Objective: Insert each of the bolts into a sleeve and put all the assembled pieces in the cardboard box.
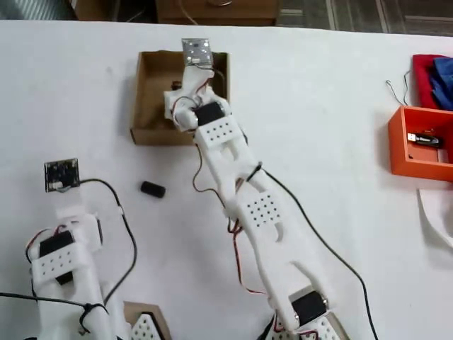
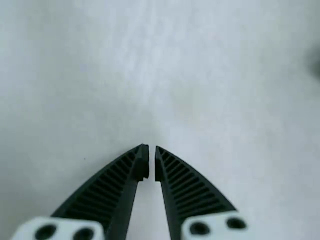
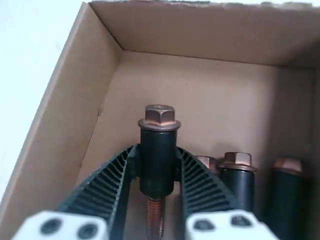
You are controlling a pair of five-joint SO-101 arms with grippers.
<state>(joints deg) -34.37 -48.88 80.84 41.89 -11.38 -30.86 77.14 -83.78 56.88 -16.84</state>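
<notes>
- High view: right arm point(image 1: 233, 177) reaches into the cardboard box point(image 1: 148, 99) at 11 o'clock. A loose black sleeve point(image 1: 152, 189) lies on the white table point(image 1: 318, 92) at 9 o'clock. Left arm point(image 1: 60, 258) sits at 7 o'clock, orange tray point(image 1: 405, 152) at 3 o'clock.
- Left wrist view: left gripper point(image 2: 152, 159) is nearly closed with a thin gap, gripping nothing, over the table.
- Right wrist view: right gripper point(image 3: 156, 150) is clamped on a held sleeve point(image 3: 157, 172) with a copper bolt point(image 3: 159, 116) through it, inside the box. Three assembled pieces point(image 3: 238, 177) stand just beside it.
</notes>
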